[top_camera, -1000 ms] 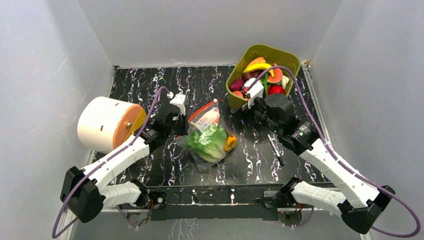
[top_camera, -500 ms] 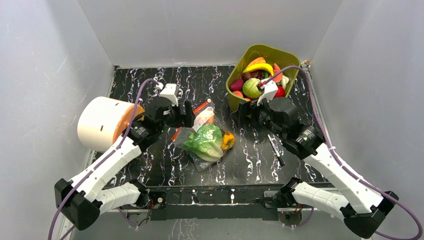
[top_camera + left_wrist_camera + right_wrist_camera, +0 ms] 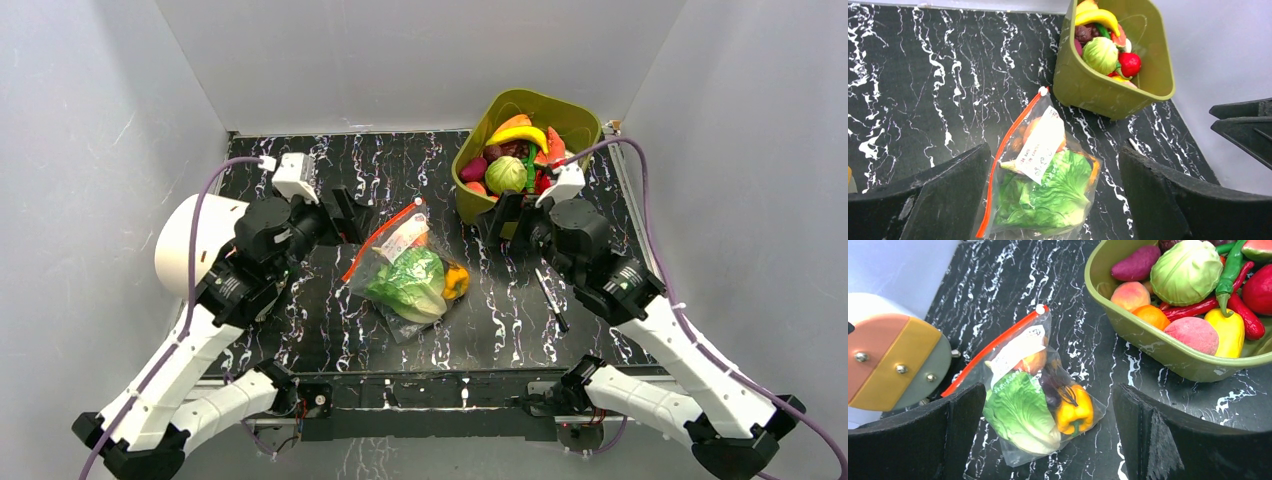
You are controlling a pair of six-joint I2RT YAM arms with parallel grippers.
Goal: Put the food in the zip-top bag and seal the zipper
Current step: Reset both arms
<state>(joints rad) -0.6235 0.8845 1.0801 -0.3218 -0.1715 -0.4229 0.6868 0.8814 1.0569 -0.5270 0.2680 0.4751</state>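
Zip-top bag [image 3: 408, 262] — lettuce [image 3: 408, 284], pepper [image 3: 456, 281] inside — flat on table [image 3: 500, 335]

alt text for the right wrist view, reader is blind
A clear zip-top bag holding lettuce and a yellow pepper lies on the black marbled table, framed by the open right claw. An olive tub of produce sits upper right.

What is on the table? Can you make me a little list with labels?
bag: lying flat on the table
inside bag: lettuce, yellow pepper
zipper: orange-red strip, white slider at its far end
tub: green, beside the bag, holding a cabbage, a banana and more
left gripper: open, empty, above the bag
right gripper: open, empty, above the bag
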